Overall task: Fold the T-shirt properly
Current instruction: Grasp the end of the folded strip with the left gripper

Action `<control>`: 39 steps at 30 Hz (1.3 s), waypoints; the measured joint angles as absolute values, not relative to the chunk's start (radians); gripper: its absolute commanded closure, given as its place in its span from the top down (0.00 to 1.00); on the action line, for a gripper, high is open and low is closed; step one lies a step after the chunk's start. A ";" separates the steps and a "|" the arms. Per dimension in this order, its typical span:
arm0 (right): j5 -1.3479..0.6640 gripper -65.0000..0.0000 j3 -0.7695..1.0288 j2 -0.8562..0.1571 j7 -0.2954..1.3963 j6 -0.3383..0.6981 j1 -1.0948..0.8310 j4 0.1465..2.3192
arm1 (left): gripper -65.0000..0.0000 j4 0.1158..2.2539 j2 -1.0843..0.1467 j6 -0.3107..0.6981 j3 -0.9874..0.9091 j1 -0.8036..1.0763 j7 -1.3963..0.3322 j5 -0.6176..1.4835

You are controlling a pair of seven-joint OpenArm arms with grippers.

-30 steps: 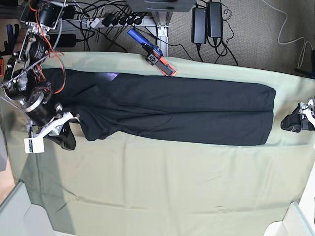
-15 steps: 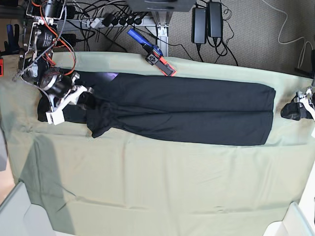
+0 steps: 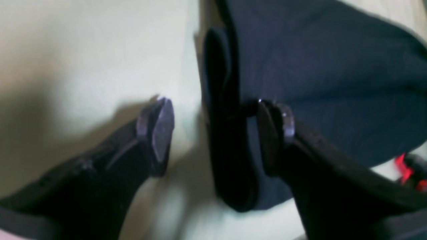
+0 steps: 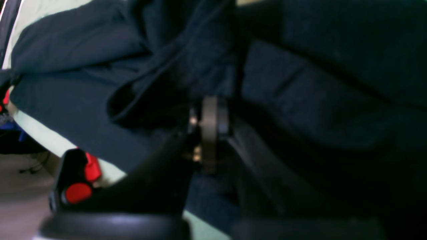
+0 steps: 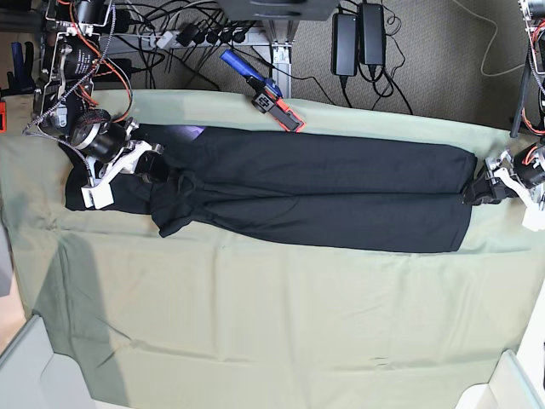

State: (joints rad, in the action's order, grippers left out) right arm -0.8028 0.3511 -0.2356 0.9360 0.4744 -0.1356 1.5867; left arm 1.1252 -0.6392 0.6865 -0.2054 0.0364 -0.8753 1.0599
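The black T-shirt (image 5: 324, 192) lies as a long folded strip across the pale green table cloth (image 5: 272, 324). At its left end the cloth is bunched around my right gripper (image 5: 149, 170), which rests on the shirt. In the right wrist view that gripper (image 4: 206, 133) is shut, with dark folds of the T-shirt (image 4: 300, 100) gathered at its tips. My left gripper (image 5: 473, 189) is at the shirt's right end. In the left wrist view it (image 3: 218, 133) stands open astride the T-shirt's folded edge (image 3: 230, 160), one finger (image 3: 280, 123) over cloth, the other (image 3: 160, 133) over the table cloth.
A blue and orange-red tool (image 5: 266, 92) lies at the table's back edge, just beyond the shirt. Power bricks (image 5: 358, 38) and cables sit on the floor behind. White bins (image 5: 21, 366) stand at both front corners.
My right gripper moved across and down onto the shirt's left end, bunching the cloth there. My left gripper moved in to the shirt's right edge and opened wider.
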 measured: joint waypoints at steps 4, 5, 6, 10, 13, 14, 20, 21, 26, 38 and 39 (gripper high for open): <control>-0.804 0.00 0.352 -0.236 0.937 0.474 -0.136 1.587 | 0.65 1.084 -0.613 0.687 -0.211 -0.001 -0.867 1.063; -0.803 0.00 0.352 -0.236 0.937 0.474 -0.136 1.587 | 0.65 1.084 -0.608 0.687 -0.210 -0.001 -0.866 1.070; -0.804 0.00 0.351 -0.236 0.937 0.474 -0.136 1.587 | 0.65 1.084 -0.604 0.687 -0.210 -0.001 -0.867 1.086; -0.803 0.00 0.351 -0.236 0.937 0.474 -0.136 1.587 | 0.65 1.084 -0.591 0.687 -0.211 -0.005 -0.939 1.161; -0.804 0.00 0.351 -0.236 0.937 0.474 -0.136 1.587 | 0.65 1.092 -0.588 0.688 -0.210 -0.005 -1.009 1.217; -0.803 0.00 0.352 -0.236 0.937 0.474 -0.136 1.587 | 0.65 1.102 -0.587 0.688 -0.210 -0.003 -1.036 1.227; -0.804 0.00 0.351 -0.236 0.936 0.474 -0.136 1.587 | 0.65 1.145 -0.585 0.689 -0.208 -0.001 -1.062 1.234; -0.804 0.00 0.351 -0.236 0.936 0.474 -0.136 1.587 | 0.65 1.145 -0.584 0.689 -0.208 0.000 -1.062 1.232; -0.804 0.00 0.351 -0.236 0.937 0.474 -0.136 1.587 | 0.65 1.145 -0.555 0.689 -0.208 0.003 -1.049 1.209; -0.847 0.00 0.351 -0.236 0.937 0.474 -0.136 1.592 | 0.00 1.145 -0.505 0.689 -0.209 -0.003 -0.968 1.109; -0.849 0.00 0.351 -0.236 0.939 0.474 -0.136 1.600 | 0.00 1.145 -0.508 0.689 -0.210 -0.003 -0.969 1.109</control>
State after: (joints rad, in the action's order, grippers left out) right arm -0.8490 0.3511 -0.2356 0.9390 0.4744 -0.1360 1.6005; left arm 1.1454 -0.5076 0.6891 -0.2100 -0.0032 -0.9688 1.1088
